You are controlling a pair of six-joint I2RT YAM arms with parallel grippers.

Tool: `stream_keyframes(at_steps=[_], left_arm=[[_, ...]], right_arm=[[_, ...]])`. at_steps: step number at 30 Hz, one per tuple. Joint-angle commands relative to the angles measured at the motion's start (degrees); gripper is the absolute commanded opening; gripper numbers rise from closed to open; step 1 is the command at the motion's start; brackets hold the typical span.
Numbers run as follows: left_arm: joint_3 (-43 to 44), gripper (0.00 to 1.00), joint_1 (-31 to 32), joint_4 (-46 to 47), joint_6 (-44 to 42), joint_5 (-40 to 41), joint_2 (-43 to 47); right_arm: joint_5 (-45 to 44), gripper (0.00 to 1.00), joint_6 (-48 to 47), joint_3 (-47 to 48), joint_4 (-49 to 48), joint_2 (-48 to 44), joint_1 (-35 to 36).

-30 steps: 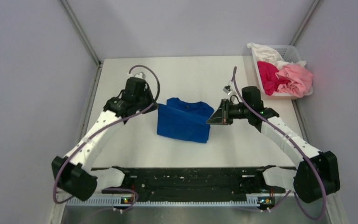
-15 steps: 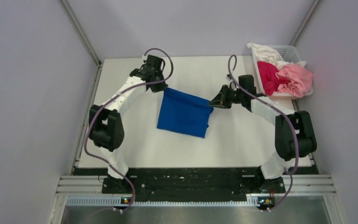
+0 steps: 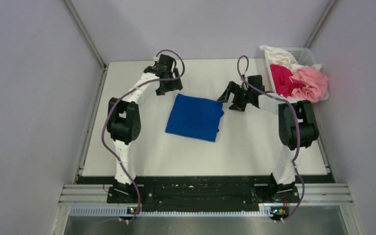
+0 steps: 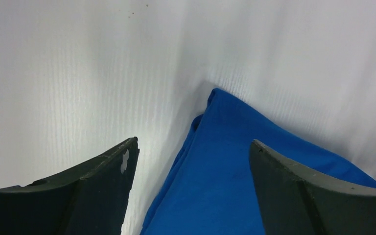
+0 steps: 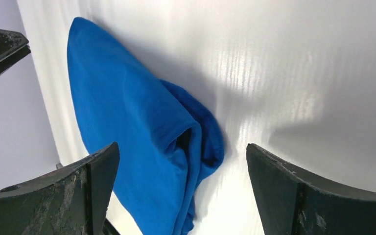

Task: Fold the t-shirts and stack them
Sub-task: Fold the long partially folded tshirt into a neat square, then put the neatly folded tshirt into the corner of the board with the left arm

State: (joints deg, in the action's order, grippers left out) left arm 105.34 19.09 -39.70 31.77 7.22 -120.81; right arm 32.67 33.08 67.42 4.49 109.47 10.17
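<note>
Both the left jaws and the right jaws stand wide apart, gripping nothing. The left arm (image 3: pixel 123 122) reaches to the far left corner of a royal blue cotton t-shirt (image 3: pixel 195 117), which is folded into a rectangle and lies flat near the middle of the white table (image 3: pixel 254 147). In the left wrist view that folded corner lies on the table below and between the two dark fingers (image 4: pixel 98 196), not pinched.

The right arm (image 3: pixel 296 128) hovers just beyond the shirt's far right corner, where the right wrist view shows layered folds gaping slightly at the edge.

At the table's far right corner, well apart from the blue shirt, a white plastic lattice basket (image 3: pixel 305 52) holds a crumpled magenta t-shirt (image 3: pixel 280 79), a pale pink t-shirt (image 3: pixel 312 81) and a white t-shirt (image 3: pixel 276 52).
</note>
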Motion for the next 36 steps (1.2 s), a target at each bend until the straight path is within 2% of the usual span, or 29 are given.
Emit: stream_keyframes(at_steps=[1,3,6,12,14,15,17,18,20,24,28,31,36], left_arm=[[-2.08,0.87,-0.47,-1.62,-1.19,-1.19,3.43],[-7.03,0.87,-0.46,-0.81,-1.59,-3.68,5.20],[-13.70,0.80,-0.42,1.07,-1.19,-10.33,6.51],[-20.20,0.55,0.75,2.43,-1.18,-14.20,5.82],[-20.53,0.43,1.83,2.44,-1.27,-14.16,4.81],[-20.54,0.33,2.29,2.06,-1.15,-13.42,4.16],[-20.24,0.04,2.75,1.29,-0.69,-12.72,2.88],[-19.93,0.00,2.85,0.77,-0.52,-11.88,2.51],[-18.94,0.00,2.87,-0.84,-0.29,-6.75,2.75],[-13.89,0.00,2.28,-7.29,1.78,17.04,3.48],[-6.79,0.00,-1.09,-10.65,0.93,29.20,1.38],[-0.96,0.00,-4.88,-11.16,-1.49,34.50,-2.59],[13.47,0.00,-12.64,-12.65,-5.13,33.98,-11.56]], right_arm=[[-5.06,0.99,-1.46,-0.56,-0.25,-6.34,-0.43],[-5.89,0.99,-1.55,-3.74,0.01,-9.62,-0.46],[-6.42,0.99,-1.14,-8.93,-0.40,-14.73,-0.43],[-8.13,0.99,-1.20,-15.80,1.23,-24.80,-0.47],[-9.07,0.99,-1.22,-16.80,2.57,-27.07,-0.44],[-9.36,0.99,-1.28,-17.22,2.97,-28.23,-0.48],[-10.09,0.99,-1.31,-18.08,3.92,-30.59,-0.44],[-10.67,0.99,-1.56,-18.46,4.49,-31.69,-0.49],[-11.94,0.99,-2.20,-19.23,5.46,-33.77,-0.43],[-14.29,0.99,-4.55,-19.71,5.94,-36.71,-0.49],[-17.45,0.99,-5.86,-19.39,6.60,-37.84,-0.42],[-20.31,0.99,-7.17,-19.82,6.73,-38.88,-0.50],[-24.51,0.99,-9.15,-20.52,6.53,-40.19,-0.47]])
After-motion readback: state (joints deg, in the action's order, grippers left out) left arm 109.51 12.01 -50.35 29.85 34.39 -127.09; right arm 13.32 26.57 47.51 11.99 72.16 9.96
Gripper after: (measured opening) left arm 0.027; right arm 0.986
